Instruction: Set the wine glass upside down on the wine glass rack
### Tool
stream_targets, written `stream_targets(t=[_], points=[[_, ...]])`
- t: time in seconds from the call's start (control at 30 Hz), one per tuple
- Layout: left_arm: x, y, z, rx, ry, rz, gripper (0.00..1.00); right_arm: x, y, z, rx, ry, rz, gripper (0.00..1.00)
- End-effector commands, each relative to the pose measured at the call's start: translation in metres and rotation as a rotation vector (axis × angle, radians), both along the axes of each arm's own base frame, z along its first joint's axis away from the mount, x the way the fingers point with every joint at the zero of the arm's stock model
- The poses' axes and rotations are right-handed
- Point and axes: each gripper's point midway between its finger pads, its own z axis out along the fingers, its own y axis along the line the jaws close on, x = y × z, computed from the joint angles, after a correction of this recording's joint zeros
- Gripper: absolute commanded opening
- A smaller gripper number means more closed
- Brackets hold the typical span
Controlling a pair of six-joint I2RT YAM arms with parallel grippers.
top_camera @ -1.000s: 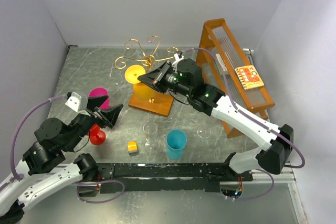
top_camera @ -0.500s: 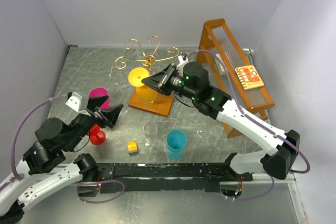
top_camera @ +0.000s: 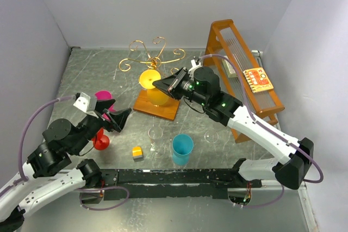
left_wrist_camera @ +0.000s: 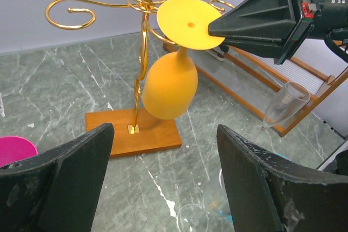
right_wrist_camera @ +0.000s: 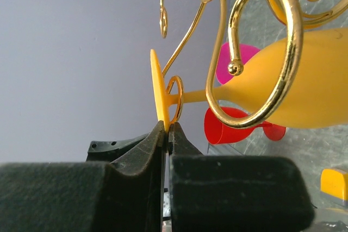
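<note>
The yellow wine glass (top_camera: pixel 156 96) hangs upside down, foot (left_wrist_camera: pixel 185 23) on top and bowl (left_wrist_camera: pixel 169 88) below, above the wine glass rack's orange-brown base (top_camera: pixel 161 109). My right gripper (top_camera: pixel 161 84) is shut on the rim of the foot (right_wrist_camera: pixel 157 91). The stem lies against a small gold curl (right_wrist_camera: pixel 175 99) of the rack (left_wrist_camera: pixel 68 12), with a larger scroll (right_wrist_camera: pixel 272 52) in front of the bowl. My left gripper (top_camera: pixel 113 118) is open and holds nothing. It sits low at the left and faces the rack, fingers (left_wrist_camera: pixel 60 177) wide apart.
A magenta cup (top_camera: pixel 102 99) and a red glass (top_camera: pixel 100 140) stand by the left gripper. A yellow block (top_camera: pixel 137 152), a blue cup (top_camera: pixel 182 148) and two clear glasses (top_camera: pixel 156 133) (top_camera: pixel 212 136) sit in front. The tall orange slatted frame (top_camera: pixel 239 63) stands at the right.
My right gripper has carried the yellow glass a little to the right, in toward the rack's gold stem. The left arm has shifted slightly forward and to the right.
</note>
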Motion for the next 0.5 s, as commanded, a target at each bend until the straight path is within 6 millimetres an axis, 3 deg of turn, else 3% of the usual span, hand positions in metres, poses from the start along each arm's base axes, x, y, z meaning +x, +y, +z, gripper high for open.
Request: stream_targets(t=[0.0,0.47], points=[[0.0012,0.0017,0.0070,-0.016,0.007,0.016,0.87,0.0047,-0.0102,0.0050,-0.001,-0.030,-0.046,0.00],[-0.0004,-0.0069,0.0075,-0.011,0.021,-0.021,0.91,0.0043,-0.0125,0.0059,0.000,-0.051,-0.037,0.13]])
